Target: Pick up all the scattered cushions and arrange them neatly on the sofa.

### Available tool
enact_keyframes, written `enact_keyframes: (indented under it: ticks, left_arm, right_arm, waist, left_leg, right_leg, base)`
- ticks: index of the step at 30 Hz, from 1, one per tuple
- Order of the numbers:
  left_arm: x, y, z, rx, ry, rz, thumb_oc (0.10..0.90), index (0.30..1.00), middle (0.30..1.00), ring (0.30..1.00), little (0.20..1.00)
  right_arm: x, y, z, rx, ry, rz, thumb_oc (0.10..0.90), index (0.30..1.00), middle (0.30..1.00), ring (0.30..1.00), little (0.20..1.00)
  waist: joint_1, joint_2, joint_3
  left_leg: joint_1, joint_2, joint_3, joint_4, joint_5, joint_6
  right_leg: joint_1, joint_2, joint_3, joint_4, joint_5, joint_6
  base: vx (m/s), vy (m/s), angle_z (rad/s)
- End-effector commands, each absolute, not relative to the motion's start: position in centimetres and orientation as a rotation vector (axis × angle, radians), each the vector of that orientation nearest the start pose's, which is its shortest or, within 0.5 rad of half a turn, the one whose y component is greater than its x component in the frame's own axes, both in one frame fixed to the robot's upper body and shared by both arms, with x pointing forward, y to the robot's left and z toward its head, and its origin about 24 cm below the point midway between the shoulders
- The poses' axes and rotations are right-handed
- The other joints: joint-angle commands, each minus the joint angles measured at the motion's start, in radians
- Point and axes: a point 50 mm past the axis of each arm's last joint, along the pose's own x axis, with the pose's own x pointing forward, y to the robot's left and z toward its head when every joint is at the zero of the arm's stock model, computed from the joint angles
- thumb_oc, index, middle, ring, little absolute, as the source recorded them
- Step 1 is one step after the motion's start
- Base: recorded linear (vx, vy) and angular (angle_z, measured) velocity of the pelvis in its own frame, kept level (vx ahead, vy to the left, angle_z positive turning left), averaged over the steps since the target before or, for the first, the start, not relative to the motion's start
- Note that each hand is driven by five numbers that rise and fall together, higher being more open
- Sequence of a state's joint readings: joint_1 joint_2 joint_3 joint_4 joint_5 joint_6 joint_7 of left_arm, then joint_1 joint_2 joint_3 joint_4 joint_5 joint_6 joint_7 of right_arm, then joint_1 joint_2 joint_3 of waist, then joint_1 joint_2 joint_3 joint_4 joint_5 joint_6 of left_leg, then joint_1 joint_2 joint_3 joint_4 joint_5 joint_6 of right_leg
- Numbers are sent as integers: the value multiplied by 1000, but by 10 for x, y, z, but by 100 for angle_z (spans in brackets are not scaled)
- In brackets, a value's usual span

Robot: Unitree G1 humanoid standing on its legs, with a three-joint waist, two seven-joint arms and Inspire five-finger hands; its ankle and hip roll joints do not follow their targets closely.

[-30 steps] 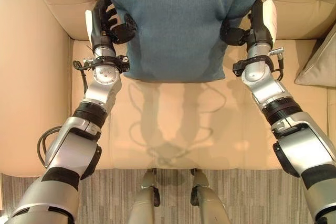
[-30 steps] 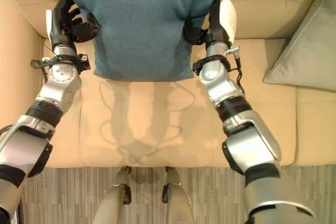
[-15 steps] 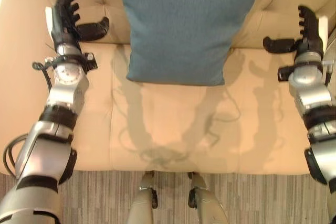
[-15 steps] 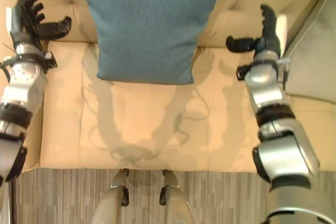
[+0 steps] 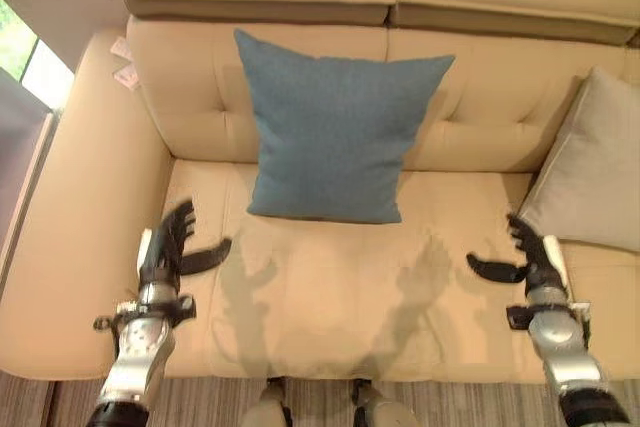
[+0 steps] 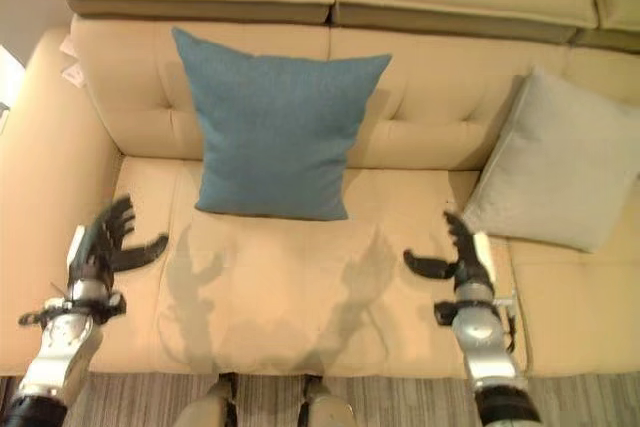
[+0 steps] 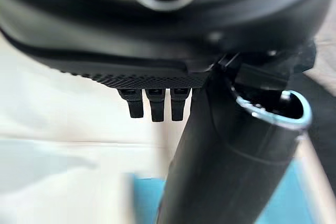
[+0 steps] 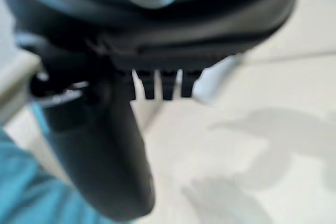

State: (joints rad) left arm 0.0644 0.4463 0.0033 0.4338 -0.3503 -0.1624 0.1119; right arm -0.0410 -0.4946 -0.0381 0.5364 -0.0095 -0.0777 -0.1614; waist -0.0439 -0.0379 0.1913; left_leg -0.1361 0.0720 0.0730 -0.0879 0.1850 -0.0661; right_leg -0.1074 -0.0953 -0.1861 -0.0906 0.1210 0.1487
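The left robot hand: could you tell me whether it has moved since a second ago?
Yes. The left robot hand has let go of the blue cushion and pulled back toward the sofa seat's front edge.

Dark hands (image 5: 168,247), silver-grey wrists, seemingly white-covered hand backs

My teal cushion (image 5: 335,142) stands upright against the tan sofa (image 5: 300,277) backrest (left seat); a grey cushion (image 6: 555,172) leans at my right.

Sofa (image 5: 330,287); blue cushion (image 5: 335,137); grey cushion (image 5: 590,182)
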Motion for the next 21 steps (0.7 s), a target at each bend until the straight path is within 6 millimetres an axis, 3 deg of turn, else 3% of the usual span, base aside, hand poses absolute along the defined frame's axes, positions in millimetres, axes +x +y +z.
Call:
enact_keyframes:
  ticks: [1, 2, 3, 4, 6, 7, 8, 12, 18, 20, 21]
  left_arm:
    - [186, 284, -54, 182, 443, 251, 800, 900, 900, 900, 900]
    - [186, 284, -54, 182, 443, 252, 800, 900, 900, 900, 900]
    - [162, 281, -83, 198, 601, 254, 800, 900, 900, 900, 900]
    - [162, 281, -83, 198, 601, 254, 800, 900, 900, 900, 900]
    - [130, 278, -113, 226, 790, 263, 800, 900, 900, 900, 900]
    - [130, 278, -113, 226, 790, 264, 800, 900, 900, 900, 900]
    - [114, 276, -126, 243, 885, 266, 800, 900, 900, 900, 900]
    - [90, 276, -141, 301, 1028, 258, 800, 900, 900, 900, 900]
    - [85, 277, -144, 331, 1076, 258, 800, 900, 900, 900, 900]
    - [92, 278, -143, 336, 1060, 262, 800, 900, 900, 900, 900]
    - [101, 278, -141, 344, 1042, 263, 800, 900, 900, 900, 900]
  right_arm:
    - [211, -311, -29, -607, 427, -245, 800, 900, 900, 900, 900]
    - [211, -311, -29, -607, 427, -245, 800, 900, 900, 900, 900]
    - [195, -305, -54, -590, 535, -221, 800, 900, 900, 900, 900]
    - [195, -305, -54, -590, 535, -221, 800, 900, 900, 900, 900]
    - [173, -297, -82, -590, 672, -181, 800, 900, 900, 900, 900]
    - [174, -297, -82, -590, 671, -181, 800, 900, 900, 900, 900]
    - [160, -294, -96, -593, 755, -161, 800, 900, 900, 900, 900]
    - [134, -281, -121, -566, 898, -113, 800, 900, 900, 900, 900]
    - [120, -272, -134, -522, 981, -103, 800, 900, 900, 900, 900]
    - [121, -272, -135, -504, 989, -123, 800, 900, 900, 900, 900]
    - [126, -271, -134, -495, 982, -130, 800, 900, 900, 900, 900]
  waist:
    - [10, -3, -149]
    - [10, -3, -147]
    - [11, -3, -153]
    - [11, -4, -151]
    - [15, -6, -159]
    - [15, -6, -157]
    - [17, -9, -161]
    - [21, -12, -166]
    - [22, -14, -156]
    - [19, -18, -137]
    - [20, -27, -113]
  left_leg:
    - [31, 9, 26, 1, -151, -31]
    - [34, 9, 27, 1, -152, -31]
    - [59, 13, 31, 1, -156, -26]
    - [61, 13, 31, 1, -156, -26]
    - [98, 18, 37, 1, -162, -22]
    - [100, 18, 37, 1, -163, -23]
    - [118, 20, 35, 1, -164, -22]
    - [160, 29, 34, 1, -171, -23]
    - [172, 48, 29, 11, -163, -30]
    - [135, 59, 21, 37, -145, -39]
    - [68, 67, 15, 106, -144, -43]
  right_leg:
    - [3, -1, 10, 3, -71, 10]
    - [5, -1, 10, 3, -72, 10]
    - [31, 4, 12, 3, -77, 7]
    - [33, 4, 13, 3, -77, 7]
    - [68, 12, 20, 6, -88, 1]
    - [70, 12, 21, 6, -89, 1]
    - [86, 18, 26, 12, -97, -3]
    - [123, 30, 31, 17, -116, -13]
    - [142, 54, 38, 20, -136, -30]
    - [133, 58, 31, 14, -135, -35]
    - [112, 53, 20, 12, -131, -42]
  base:
    - [0, 0, 0]
    - [-47, -10, -3]
    - [0, 0, 0]
    - [-53, -21, -5]
    - [-37, -22, -8]
    - [-29, -32, -20]
    - [-16, -33, -22]
    - [-11, -40, -5]
    - [-63, -83, 1]
    - [-252, -105, 23]
    - [-196, -59, 23]
